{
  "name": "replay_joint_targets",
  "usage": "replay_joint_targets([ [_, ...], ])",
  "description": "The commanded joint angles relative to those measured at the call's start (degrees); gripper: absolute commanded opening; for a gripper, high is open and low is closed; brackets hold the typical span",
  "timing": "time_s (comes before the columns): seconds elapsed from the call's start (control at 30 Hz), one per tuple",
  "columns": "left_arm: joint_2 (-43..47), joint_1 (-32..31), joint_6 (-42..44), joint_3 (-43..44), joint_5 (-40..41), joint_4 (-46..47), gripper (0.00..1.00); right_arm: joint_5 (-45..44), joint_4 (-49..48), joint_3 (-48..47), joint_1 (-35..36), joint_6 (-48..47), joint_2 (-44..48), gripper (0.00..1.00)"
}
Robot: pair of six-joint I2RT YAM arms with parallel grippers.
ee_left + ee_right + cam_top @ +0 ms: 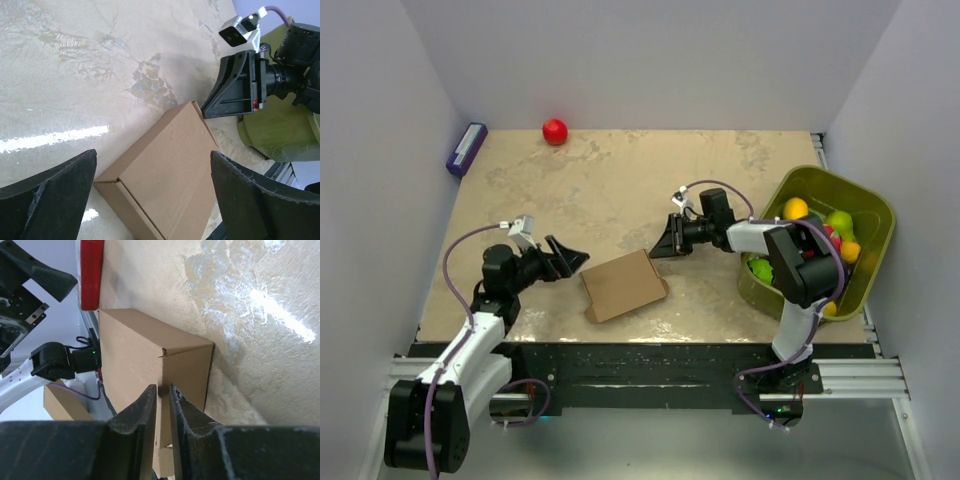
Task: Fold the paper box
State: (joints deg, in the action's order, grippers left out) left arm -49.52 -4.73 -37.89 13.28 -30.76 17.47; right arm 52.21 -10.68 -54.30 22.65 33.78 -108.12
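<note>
A flat brown paper box [623,286] lies on the tabletop [600,180]. The left pincer [572,265] gapes wide beside it. The right pincer [660,246] is nearly together at its corner, possibly pinching it.

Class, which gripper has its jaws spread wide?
The left gripper: its fingers stand far apart near the paper box; those of the right gripper nearly touch.

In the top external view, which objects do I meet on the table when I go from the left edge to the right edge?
small purple box → red ball → paper box → green bin holding fruit
</note>
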Motion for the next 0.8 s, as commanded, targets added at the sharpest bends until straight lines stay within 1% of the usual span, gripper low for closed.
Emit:
replay_joint_targets([
  [0.0,0.82,0.95,-1.04,-0.09,-2.89,-1.57,1.00,2.11,0.57,-0.19,-0.51,0.06,2.91,0.20],
  [0.13,2.31,0.95,-1.75,-2.20,-3.34,-2.00,1.00,0.28,2.94,-0.28,-0.51,-1.87,3.00,0.23],
  [0.23,3.55,0.95,-1.40,-2.38,-2.55,-3.58,1.00,-2.10,6.54,-0.45,-0.24,-4.86,3.87,0.34],
  [0.27,3.72,0.95,-1.05,-2.12,-2.46,-3.94,1.00,-2.72,7.42,-0.54,0.11,-6.34,4.14,0.40],
  [0.33,3.64,0.95,-0.52,-1.77,-2.28,-5.42,1.00,-4.21,8.91,-0.72,0.63,-7.58,4.58,0.44],
  [0.37,3.90,0.95,-0.08,-1.59,-1.94,-5.87,1.00,-4.91,9.44,-0.80,1.07,-7.76,4.67,0.49],
  [0.47,4.78,0.95,0.53,-1.32,-1.06,-7.45,1.00,-6.32,10.06,-0.98,1.42,-8.47,4.32,0.57],
  [0.53,5.22,0.95,0.80,-1.32,-1.05,-8.15,1.00,-7.90,10.50,-1.33,2.13,-9.17,3.79,0.59],
  [0.67,5.05,0.95,1.32,-1.32,-1.14,-8.68,1.00,-10.19,12.35,-1.95,3.10,-9.96,2.82,0.60],
  [0.7,4.96,0.95,1.41,-1.24,-1.23,-9.03,1.00,-10.63,12.17,-1.95,3.18,-9.96,2.82,0.59],
  [0.77,5.31,0.95,1.50,-1.15,-1.05,-9.21,1.00,-12.12,12.78,-1.86,3.10,-9.70,2.56,0.52],
])
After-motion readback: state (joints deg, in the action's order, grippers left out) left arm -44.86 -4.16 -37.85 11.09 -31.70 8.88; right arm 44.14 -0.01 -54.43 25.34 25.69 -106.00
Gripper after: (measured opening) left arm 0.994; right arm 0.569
